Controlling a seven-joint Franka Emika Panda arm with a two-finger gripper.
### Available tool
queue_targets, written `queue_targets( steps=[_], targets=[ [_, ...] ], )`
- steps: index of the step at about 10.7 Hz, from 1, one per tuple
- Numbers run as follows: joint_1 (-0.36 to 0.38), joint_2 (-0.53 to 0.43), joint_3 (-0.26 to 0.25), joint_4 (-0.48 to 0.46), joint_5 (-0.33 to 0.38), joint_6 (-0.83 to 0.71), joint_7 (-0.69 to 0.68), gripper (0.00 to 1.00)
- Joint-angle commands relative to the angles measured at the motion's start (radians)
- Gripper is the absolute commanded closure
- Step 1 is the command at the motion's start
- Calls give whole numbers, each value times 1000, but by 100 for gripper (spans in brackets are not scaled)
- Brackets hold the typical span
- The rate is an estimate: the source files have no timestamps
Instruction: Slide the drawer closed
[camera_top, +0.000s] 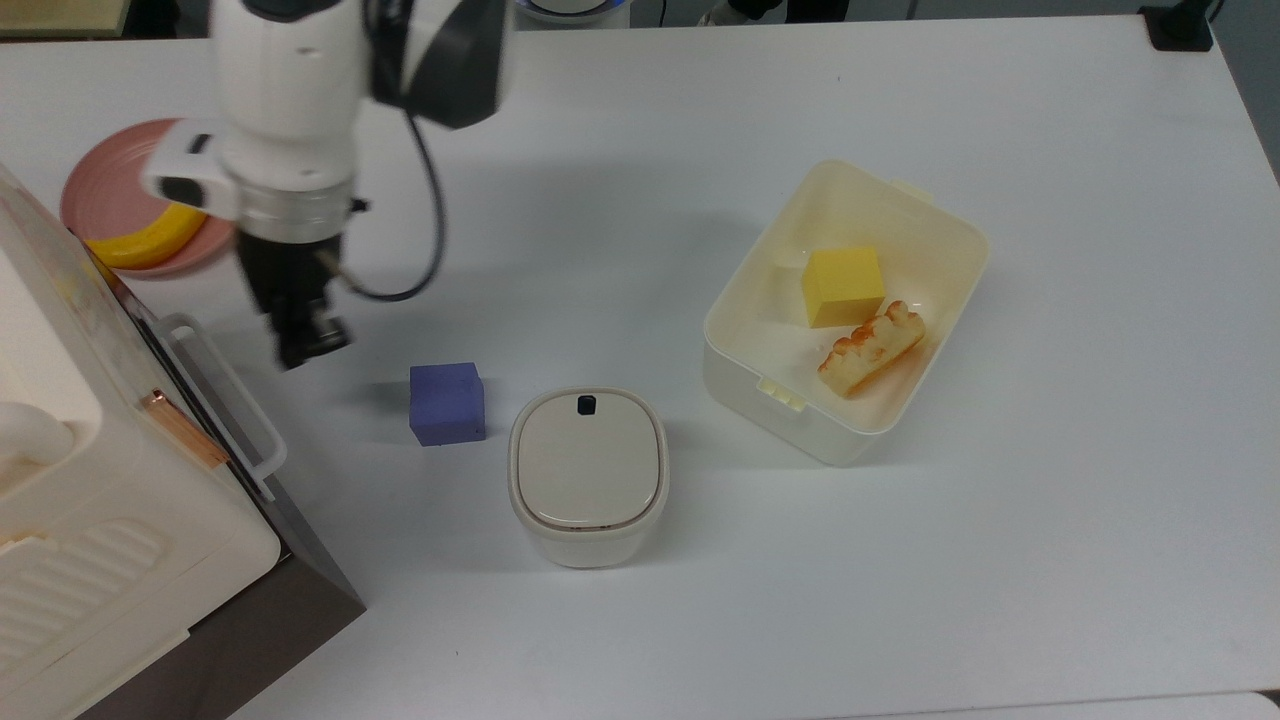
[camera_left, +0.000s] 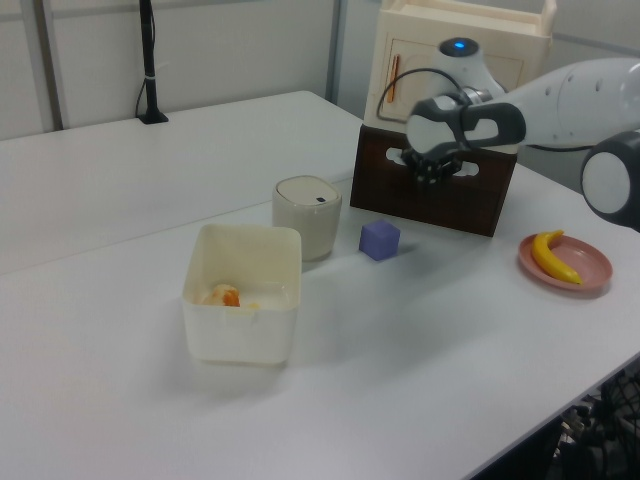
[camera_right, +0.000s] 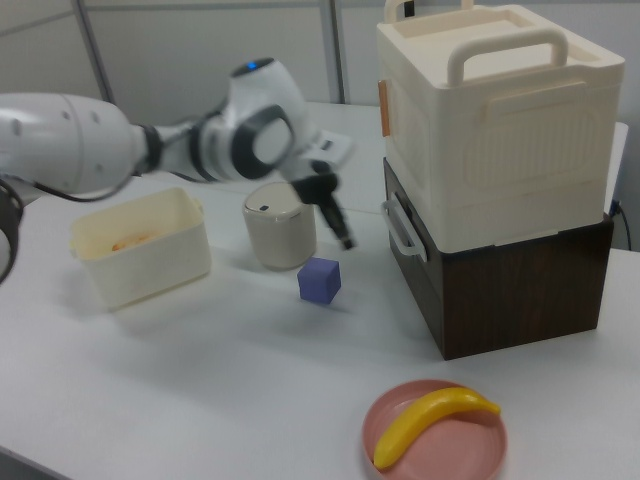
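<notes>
Drawer (camera_right: 400, 235) looked flush already, gripper (camera_top: 308, 345) hung beside its handle (couldn't tell if fingers were parted). Careless retreat might've bumped the purple block (camera_top: 446, 402).

Bare table (camera_top: 1050, 560) fills the top view's lower right and upper middle. At the top view's middle left, the purple cube (camera_top: 446, 402) and lidded pot (camera_top: 588, 476) crowd the drawer (camera_right: 418, 270) front; the open bin (camera_top: 955, 300) blocks the right.
</notes>
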Motion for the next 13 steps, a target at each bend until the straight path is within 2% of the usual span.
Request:
queue_targets(
  steps=[1, 3, 4, 5, 6, 7, 9, 13],
  targets=[
    [95, -201, 36, -117, 97, -292, -290, 86],
    [131, -345, 36, -181, 162, -396, -494, 57],
    [143, -393, 38, -188, 193, -458, -568, 36],
    [147, -410, 53, -182, 205, -516, -616, 5],
    [129, -416, 105, -177, 205, -523, -654, 0],
    [108, -416, 125, -175, 204, -523, -724, 0],
    [91, -398, 127, -154, 205, -524, -797, 0],
    [80, -387, 125, -134, 196, -536, -747, 0]
  ],
)
